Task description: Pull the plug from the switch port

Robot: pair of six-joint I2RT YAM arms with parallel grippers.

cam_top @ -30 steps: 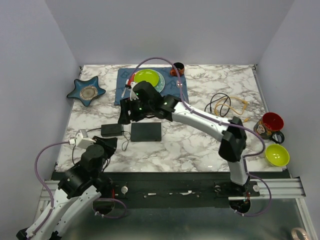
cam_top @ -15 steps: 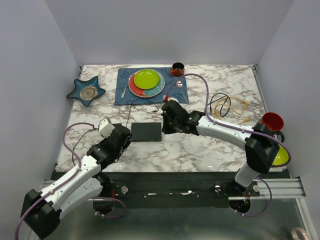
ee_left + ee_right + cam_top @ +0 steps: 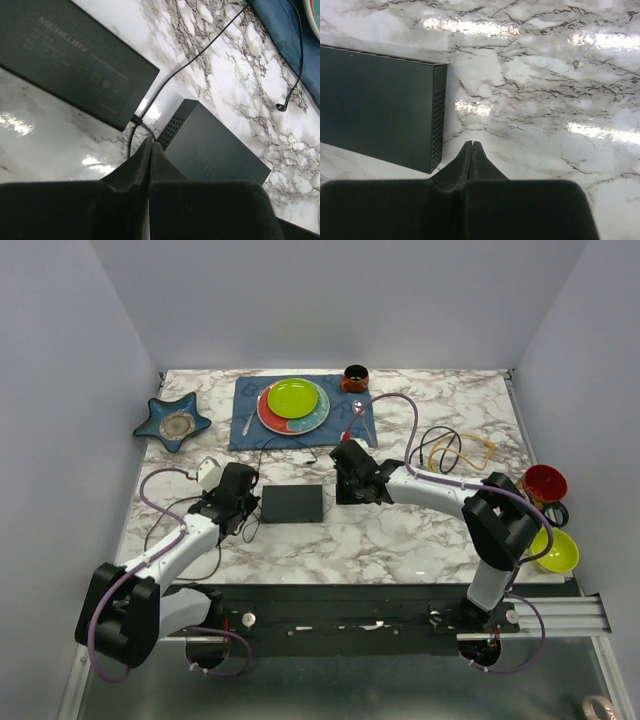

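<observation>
Matte-black flat switch box [image 3: 292, 503] mid-table, between grippers. Left gripper [image 3: 150, 145] closed beside thin black cord [image 3: 176, 73], grip unclear; right gripper [image 3: 471, 146] closed, empty. Small barrel plug [image 3: 281, 106] lies loose on its far side: pull looks done.

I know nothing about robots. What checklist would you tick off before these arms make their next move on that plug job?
1. Plug out of the switch: ok, it seems. It lies on the marble beside the blue cloth, apart from the switch.
2. Other sockets free: cannot tell. Only a vented side of the switch shows.
3. Right end effector empty: ok. It is shut over bare table, beside the switch.
4. Left end effector clear of the cord: cannot tell. It is shut, with its tips right by the cord at the power brick.
5. Switch lying flat: ok.
</observation>
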